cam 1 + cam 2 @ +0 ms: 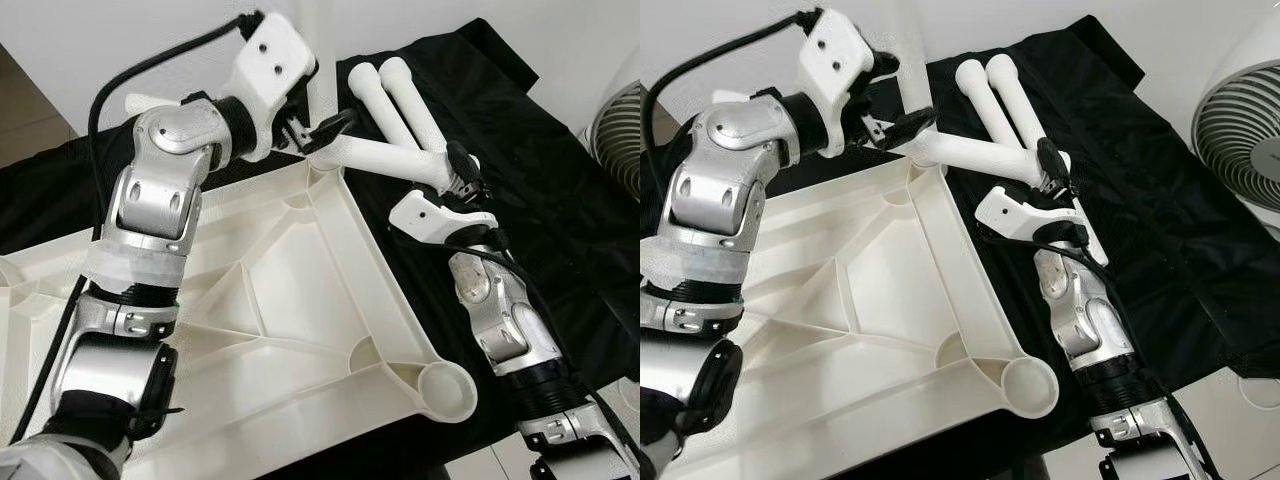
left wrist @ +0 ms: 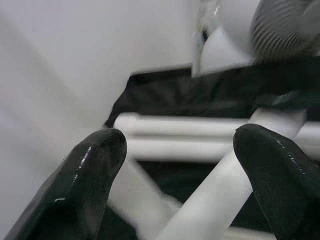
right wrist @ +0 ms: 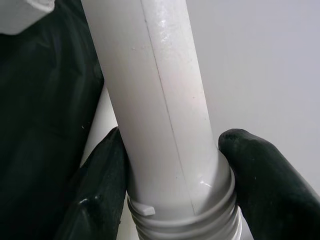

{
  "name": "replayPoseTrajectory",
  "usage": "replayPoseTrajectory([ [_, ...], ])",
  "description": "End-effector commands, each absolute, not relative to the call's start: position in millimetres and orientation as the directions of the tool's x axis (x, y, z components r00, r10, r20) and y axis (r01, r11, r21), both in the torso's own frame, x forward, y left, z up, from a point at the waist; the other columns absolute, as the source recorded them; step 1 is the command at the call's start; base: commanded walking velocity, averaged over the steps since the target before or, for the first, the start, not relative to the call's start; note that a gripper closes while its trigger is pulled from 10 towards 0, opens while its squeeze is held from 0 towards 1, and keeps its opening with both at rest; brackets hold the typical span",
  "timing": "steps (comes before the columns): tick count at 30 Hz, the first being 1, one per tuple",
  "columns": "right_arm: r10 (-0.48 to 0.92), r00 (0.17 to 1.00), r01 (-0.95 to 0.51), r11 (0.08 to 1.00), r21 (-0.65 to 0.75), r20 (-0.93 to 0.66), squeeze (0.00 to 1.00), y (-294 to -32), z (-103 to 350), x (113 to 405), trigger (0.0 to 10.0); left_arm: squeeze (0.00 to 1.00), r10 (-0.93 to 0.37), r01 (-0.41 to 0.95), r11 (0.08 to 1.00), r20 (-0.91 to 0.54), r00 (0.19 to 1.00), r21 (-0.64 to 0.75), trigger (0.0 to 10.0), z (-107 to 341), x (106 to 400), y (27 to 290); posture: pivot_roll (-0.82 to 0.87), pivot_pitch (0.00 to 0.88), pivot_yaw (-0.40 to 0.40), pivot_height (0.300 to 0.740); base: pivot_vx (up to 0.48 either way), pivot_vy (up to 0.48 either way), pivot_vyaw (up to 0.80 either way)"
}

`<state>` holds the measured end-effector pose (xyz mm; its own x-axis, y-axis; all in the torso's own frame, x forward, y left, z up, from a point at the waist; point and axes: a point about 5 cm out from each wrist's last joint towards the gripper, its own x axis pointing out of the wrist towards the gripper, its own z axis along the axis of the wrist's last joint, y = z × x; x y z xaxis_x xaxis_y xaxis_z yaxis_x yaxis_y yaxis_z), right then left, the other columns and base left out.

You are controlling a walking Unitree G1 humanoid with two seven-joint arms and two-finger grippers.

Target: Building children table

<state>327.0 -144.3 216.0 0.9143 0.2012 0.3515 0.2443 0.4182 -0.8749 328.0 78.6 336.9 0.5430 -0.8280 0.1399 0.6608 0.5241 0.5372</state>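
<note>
A black cloth lies spread before me, rumpled into soft folds and running off toward my right, where its edge hangs down near a pale floor. Behind it rises a plain white wall, and a strip of brown flooring shows at my far left, past the cloth's corner. On my right stands a fan with a round grey grille of thin curved wires, just beside the cloth's edge.
</note>
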Motion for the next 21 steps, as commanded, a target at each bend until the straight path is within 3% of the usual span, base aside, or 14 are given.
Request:
replayPoseTrajectory([
  [1, 0.207, 0.916, 0.227, 0.441, -0.868, 0.344, 0.00, -141, 214, 327, 10.0, 0.00, -0.838, 0.671, 0.520, 0.162, 0.521, 0.528, 10.0, 340, 323, 81, -0.08, 0.190, 0.107, 0.740, 0.000, 0.000, 0.00],
  [10, 0.162, 0.928, 0.187, 0.578, -0.794, 0.337, 0.00, -141, 213, 328, 10.0, 0.00, -0.801, 0.683, 0.597, 0.256, 0.542, 0.421, 10.0, 350, 322, 92, -0.07, 0.189, 0.099, 0.740, 0.000, 0.000, 0.00],
  [12, 0.131, 0.936, 0.158, 0.671, -0.724, 0.326, 0.00, -142, 213, 329, 10.0, 0.00, -0.768, 0.707, 0.637, 0.324, 0.552, 0.307, 10.0, 357, 319, 105, -0.07, 0.187, 0.097, 0.740, 0.000, 0.000, 0.00],
  [21, 0.131, 0.938, 0.085, 0.810, -0.581, 0.320, 0.00, -135, 215, 329, 10.0, 0.00, -0.773, 0.787, 0.596, 0.382, 0.506, 0.162, 10.0, 346, 303, 119, -0.06, 0.182, 0.074, 0.740, 0.000, 0.000, 0.00],
])
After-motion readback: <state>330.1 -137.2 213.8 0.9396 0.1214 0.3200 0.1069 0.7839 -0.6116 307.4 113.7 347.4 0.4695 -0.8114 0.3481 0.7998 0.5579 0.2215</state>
